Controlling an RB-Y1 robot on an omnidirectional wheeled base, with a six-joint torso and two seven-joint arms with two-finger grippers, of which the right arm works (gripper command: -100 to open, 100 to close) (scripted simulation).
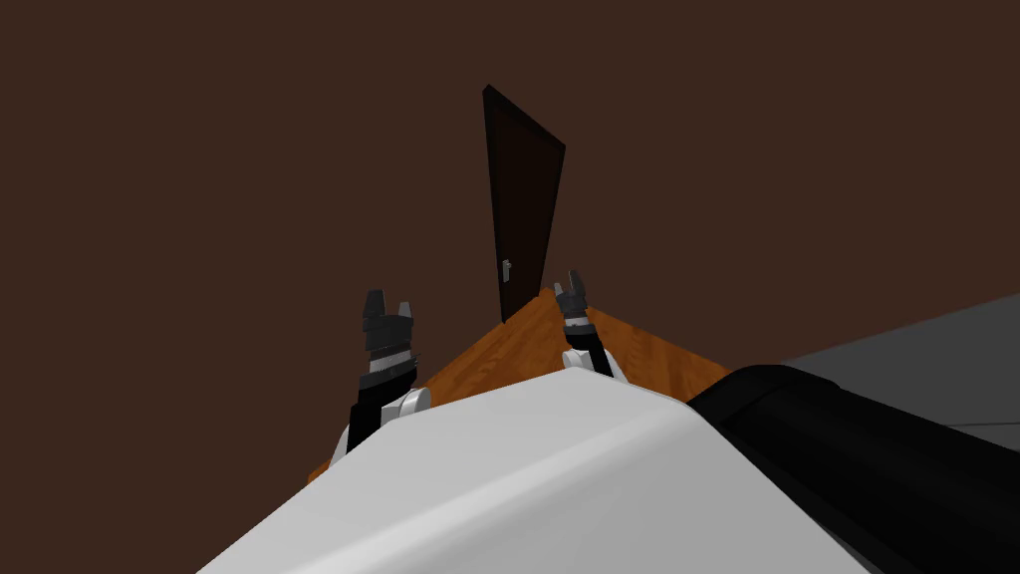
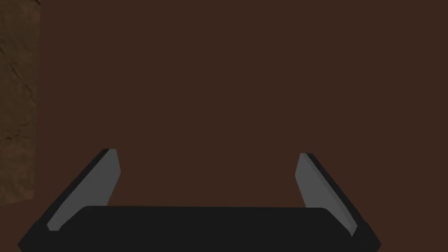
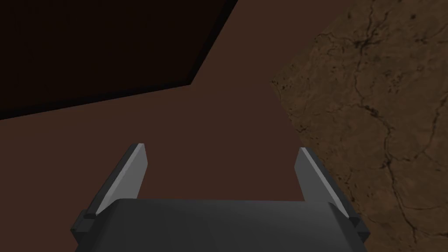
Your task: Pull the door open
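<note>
Ahead in the brown wall (image 1: 249, 149) stands the dark door (image 1: 523, 199), its small grey handle (image 1: 506, 270) not yet reached. Left claw (image 1: 389, 302) and right claw (image 1: 575, 281) gape empty; a misaimed reach could glance off that handle.

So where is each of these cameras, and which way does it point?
Head view: on the head, looking steeply down and forward at the door, wall and floor; both forearms, left gripper and right gripper show.
Left wrist view: on the left hand, looking along its open fingers at bare wall.
Right wrist view: on the right hand, looking past its open fingers at wall and what seems the door's corner.
Shared: head and right wrist views both catch the door; all three show the wall.
</note>
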